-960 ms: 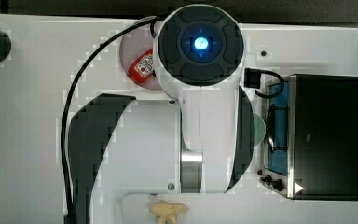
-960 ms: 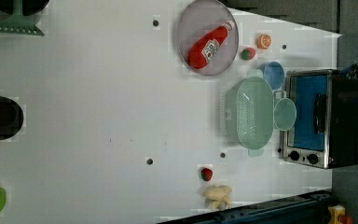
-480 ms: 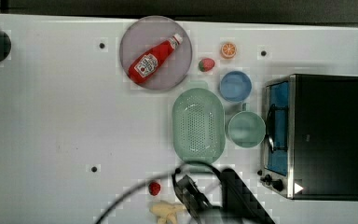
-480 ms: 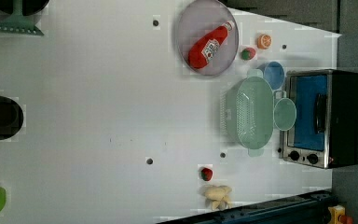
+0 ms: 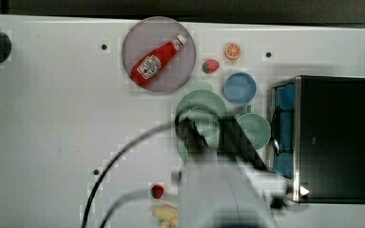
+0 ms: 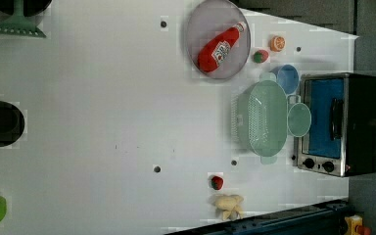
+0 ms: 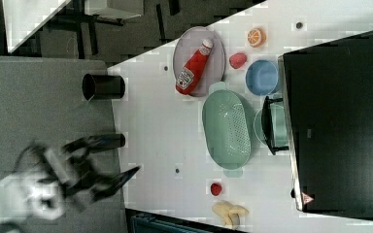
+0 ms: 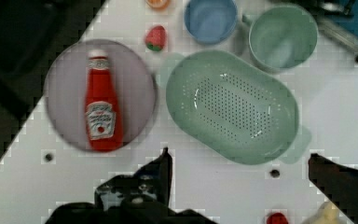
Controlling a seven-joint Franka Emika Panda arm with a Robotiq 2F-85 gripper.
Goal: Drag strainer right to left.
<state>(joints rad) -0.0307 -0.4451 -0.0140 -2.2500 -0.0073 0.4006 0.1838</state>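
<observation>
The strainer is a pale mint-green oblong colander with small holes and tab handles, standing upright on the white table. It sits next to the toaster oven in the left view and the right view. In the top view the blurred arm covers the strainer's lower part. My gripper is open above the table, with the strainer just beyond its dark fingers, which stand wide apart and hold nothing. In the top view the gripper hangs over the strainer.
A ketchup bottle lies on a round grey plate. A blue bowl and a mint cup sit beside the strainer, against the toaster oven. A strawberry, an orange slice, a small red fruit and bananas lie around.
In the top view the arm dropped from the table's middle to the bottom edge, then reached up again over the strainer. The strainer has stayed in place.
</observation>
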